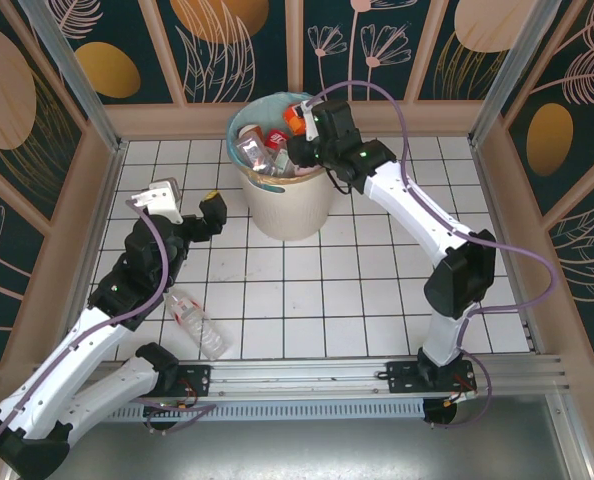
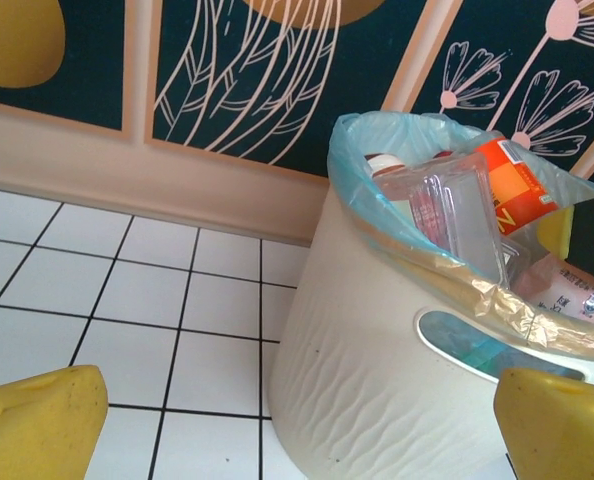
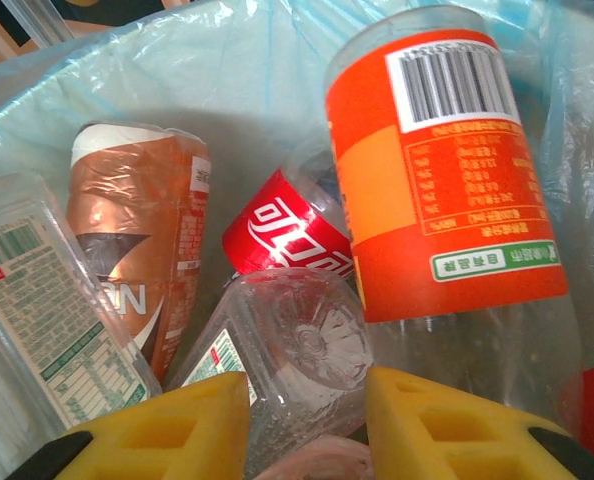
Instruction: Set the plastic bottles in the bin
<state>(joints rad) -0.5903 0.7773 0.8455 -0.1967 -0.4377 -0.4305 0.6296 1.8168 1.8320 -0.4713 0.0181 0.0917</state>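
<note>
Looking from above, I see the bin (image 1: 289,205) at the far middle of the tiles (image 1: 357,290), holding many plastic bottles (image 3: 442,170). The right gripper (image 3: 307,385) hangs over it, jaws narrow, a clear bottle (image 3: 297,340) between them; I cannot tell if they grip it. The left gripper (image 1: 190,200) stands wide open, near the bin's left. A last bottle (image 1: 197,322) lies beside the left arm (image 1: 97,330).

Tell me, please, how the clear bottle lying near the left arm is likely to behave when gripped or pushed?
The bottle looks see-through with no coloured drink showing, so probably light, and its thin wall may dent. Lying on its side on smooth tiles, it will likely roll or skid if pushed.
</note>
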